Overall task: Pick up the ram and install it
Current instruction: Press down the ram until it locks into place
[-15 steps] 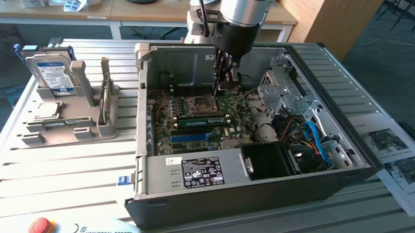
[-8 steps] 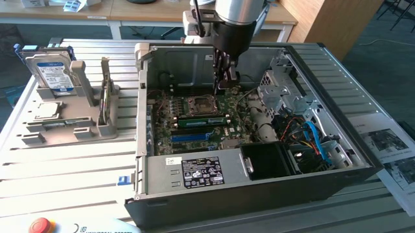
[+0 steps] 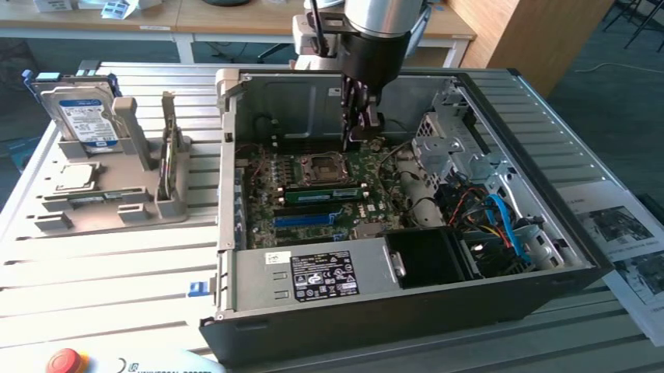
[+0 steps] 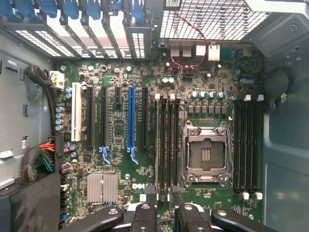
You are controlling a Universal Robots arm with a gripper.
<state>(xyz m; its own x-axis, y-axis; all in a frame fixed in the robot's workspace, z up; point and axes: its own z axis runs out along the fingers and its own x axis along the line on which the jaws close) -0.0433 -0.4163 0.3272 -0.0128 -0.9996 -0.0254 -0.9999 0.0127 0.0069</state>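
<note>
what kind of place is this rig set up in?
Likely a robotics lab or test bench, not a production line: an open desktop PC case sits on a slotted aluminium table, a grey fixture beside it holds a hard drive, and wooden office desks stand behind.

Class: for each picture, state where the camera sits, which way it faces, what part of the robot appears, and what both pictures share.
Exterior view: off the arm, above the table, looking down into the open computer case; the arm and gripper show.
Wrist view: on the wrist, facing straight down at the motherboard; the open gripper shows.
Both share the processor socket and the blue slot.
</note>
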